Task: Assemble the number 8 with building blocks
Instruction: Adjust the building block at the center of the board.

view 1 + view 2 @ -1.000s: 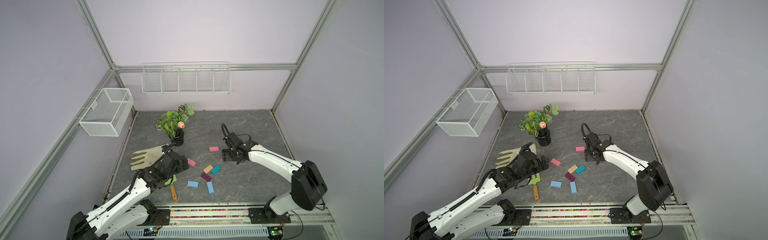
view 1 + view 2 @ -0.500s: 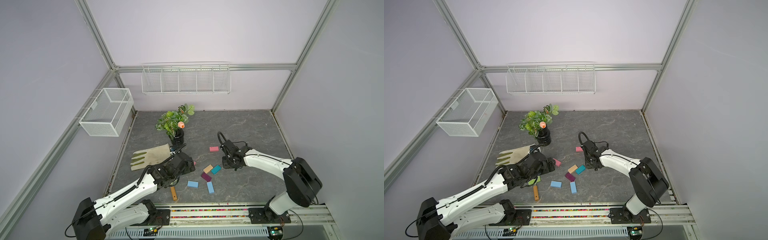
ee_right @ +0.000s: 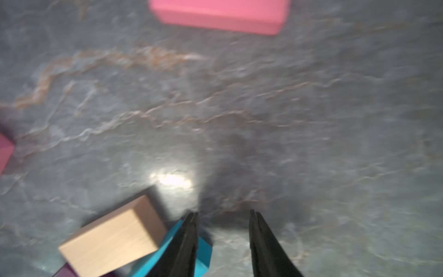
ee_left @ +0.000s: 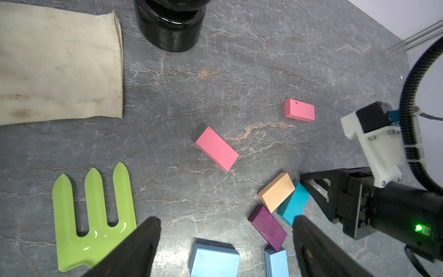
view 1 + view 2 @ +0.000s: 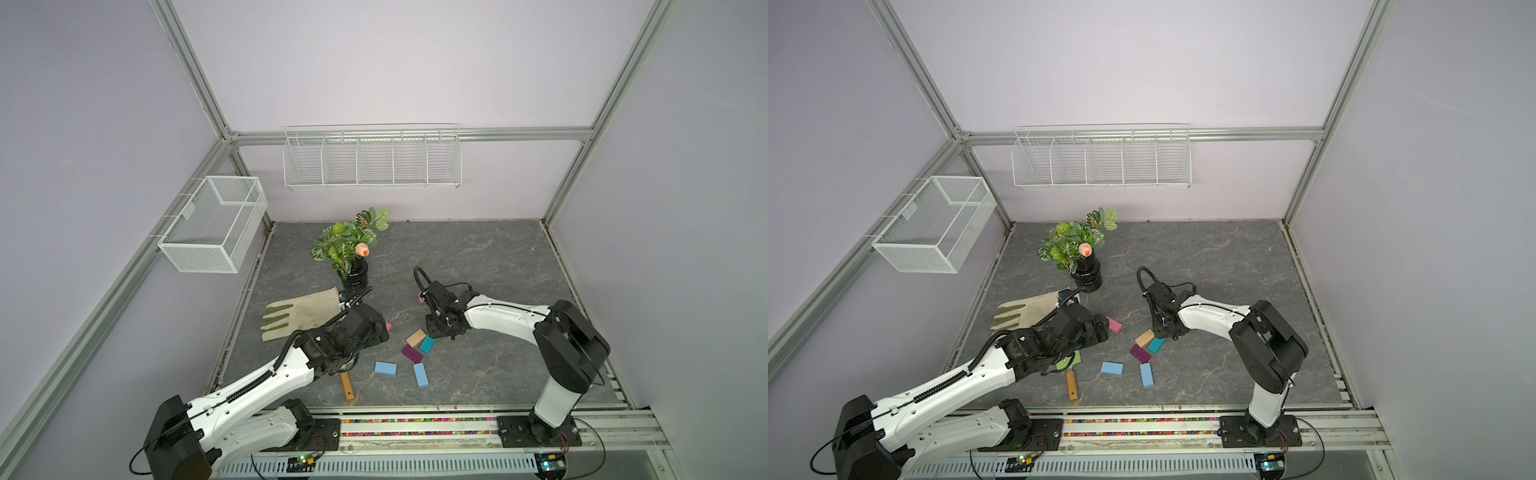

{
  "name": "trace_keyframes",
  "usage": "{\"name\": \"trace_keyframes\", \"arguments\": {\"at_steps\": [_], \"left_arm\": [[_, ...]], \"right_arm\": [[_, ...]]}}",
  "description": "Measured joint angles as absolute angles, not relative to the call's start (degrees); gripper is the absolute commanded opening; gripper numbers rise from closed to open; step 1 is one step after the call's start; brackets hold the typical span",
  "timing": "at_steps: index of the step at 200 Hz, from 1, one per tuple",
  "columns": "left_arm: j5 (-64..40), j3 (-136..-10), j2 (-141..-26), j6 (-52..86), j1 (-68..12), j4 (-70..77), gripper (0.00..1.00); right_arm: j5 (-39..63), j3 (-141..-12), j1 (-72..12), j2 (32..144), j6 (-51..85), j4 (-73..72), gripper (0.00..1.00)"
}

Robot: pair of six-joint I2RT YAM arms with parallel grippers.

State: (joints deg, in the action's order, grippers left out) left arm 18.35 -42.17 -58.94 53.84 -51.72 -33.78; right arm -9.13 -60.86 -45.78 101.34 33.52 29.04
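Observation:
The building blocks lie loose on the grey floor. A tan (image 5: 416,338), a teal (image 5: 427,344) and a dark purple block (image 5: 412,353) touch in a cluster. Two light blue ones (image 5: 385,368) (image 5: 420,375) lie nearer the front. One pink block (image 4: 216,148) lies left of the cluster, another (image 4: 299,110) farther back. My left gripper (image 4: 225,219) hovers open over the light blue blocks, holding nothing. Low beside the teal block (image 3: 203,251), my right gripper (image 3: 221,213) stands open; one finger (image 3: 189,237) overlaps that block, with bare floor between the jaws.
A green garden fork (image 4: 93,215) with a wooden handle (image 5: 347,386) lies under my left arm. A beige glove (image 5: 303,311) and a black potted plant (image 5: 354,274) sit behind it. White wire baskets (image 5: 372,158) (image 5: 212,224) hang on the walls.
My right gripper has moved forward and left, down to the tan and teal blocks, and its jaws have narrowed. My left gripper has reached further right, past the glove toward the near pink block.

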Motion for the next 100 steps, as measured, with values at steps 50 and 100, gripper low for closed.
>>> {"name": "trace_keyframes", "arguments": {"at_steps": [50, 100], "left_arm": [[18.85, -42.17, -57.80, 54.02, -51.72, -34.59, 0.90], [18.85, -42.17, -57.80, 54.04, -51.79, -34.54, 0.90]], "right_arm": [[-5.69, -61.65, -48.97, 101.43, 34.09, 27.99, 0.47], [-2.50, -63.94, -50.46, 102.04, 33.36, 26.98, 0.57]]}}
